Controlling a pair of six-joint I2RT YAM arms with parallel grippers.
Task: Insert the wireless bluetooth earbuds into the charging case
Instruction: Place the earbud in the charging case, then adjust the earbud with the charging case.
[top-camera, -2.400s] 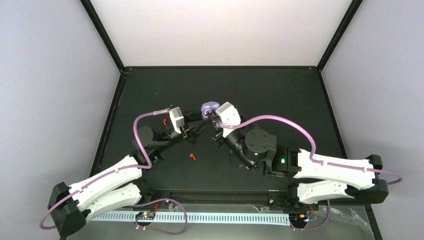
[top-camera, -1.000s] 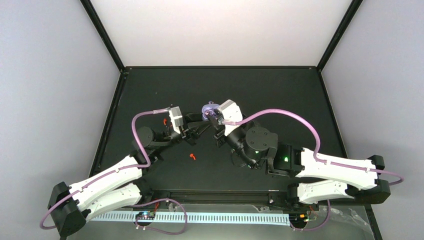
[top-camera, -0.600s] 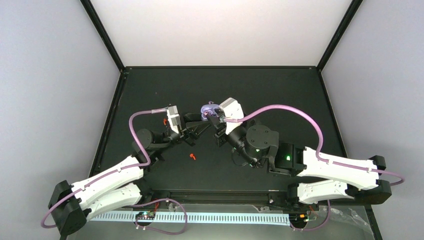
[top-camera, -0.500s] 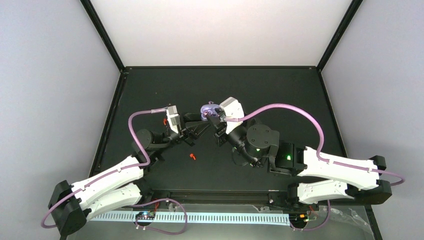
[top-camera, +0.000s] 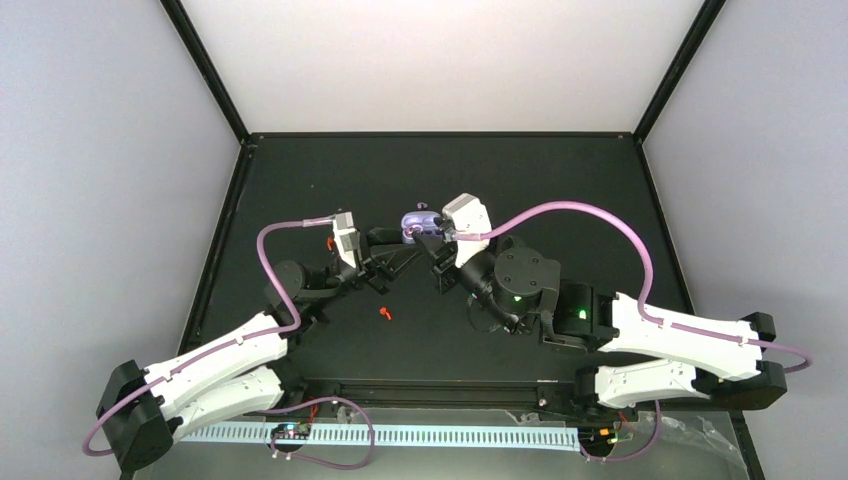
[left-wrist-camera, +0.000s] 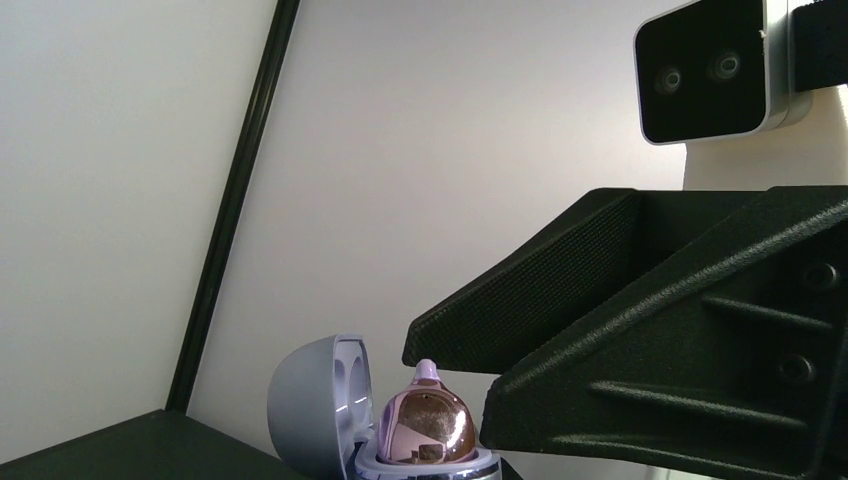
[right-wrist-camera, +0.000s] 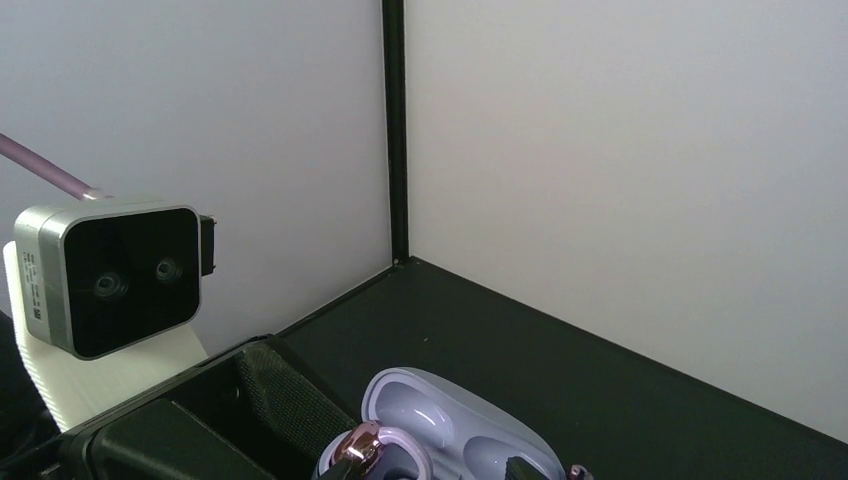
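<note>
Top external view: left fingers (right-wrist-camera: 270, 395) clamp the open lavender charging case (top-camera: 413, 222); right fingers (left-wrist-camera: 600, 300) stand apart just above a shiny pink earbud (left-wrist-camera: 430, 425) seated inside.

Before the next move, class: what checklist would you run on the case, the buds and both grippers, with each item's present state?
1. Lid of the lavender case open: ok.
2. Shiny earbud sitting in the case base: ok; fully seated, cannot tell.
3. Second pocket filled: cannot tell.
4. Other earbud collected: not ok, it lies behind the case.
5. Right gripper clear of the shiny earbud: cannot tell.
6. Left gripper steadying the case: cannot tell.
</note>
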